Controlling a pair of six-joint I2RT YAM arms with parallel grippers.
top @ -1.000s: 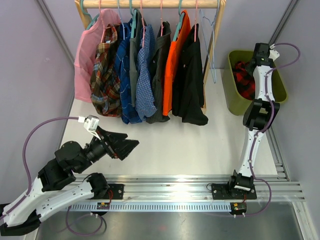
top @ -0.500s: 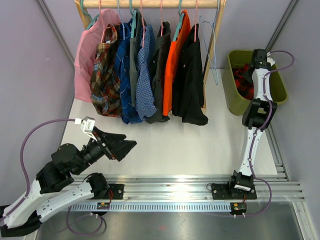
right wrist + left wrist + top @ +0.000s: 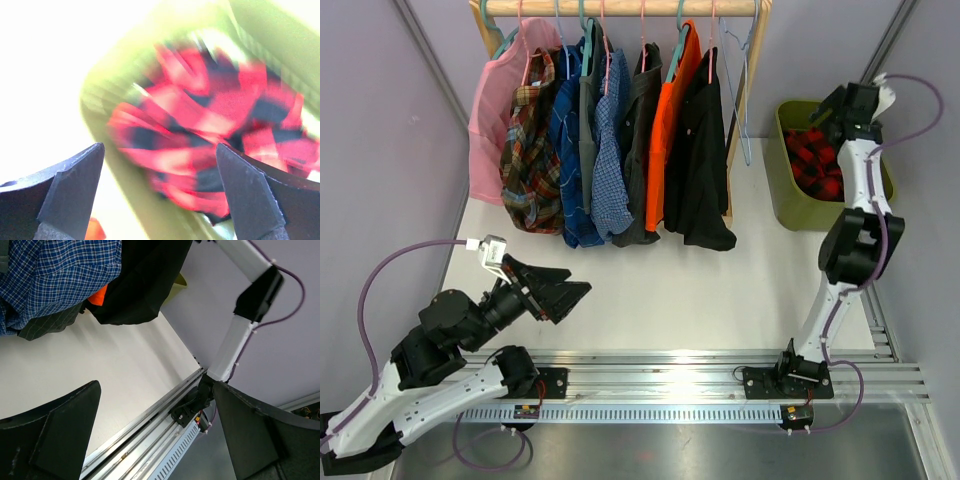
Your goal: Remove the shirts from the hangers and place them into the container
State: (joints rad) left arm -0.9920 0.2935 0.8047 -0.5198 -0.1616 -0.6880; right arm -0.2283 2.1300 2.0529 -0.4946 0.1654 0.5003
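The right gripper [image 3: 838,108] stands open above the container [image 3: 776,170] at upper right, the plaid shirt [image 3: 816,156] inside; the black shirt [image 3: 700,170] hangs vertical to its left, farther from the open left gripper [image 3: 578,298]

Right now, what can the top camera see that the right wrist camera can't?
Only the top camera shows the wooden rail with the pink shirt, the orange shirt and others hanging, plus the left gripper, open. Only the right wrist camera shows the fingers of the right gripper up close, spread wide with nothing between them. Both show the olive-green bin with the red-and-black plaid shirt lying inside.
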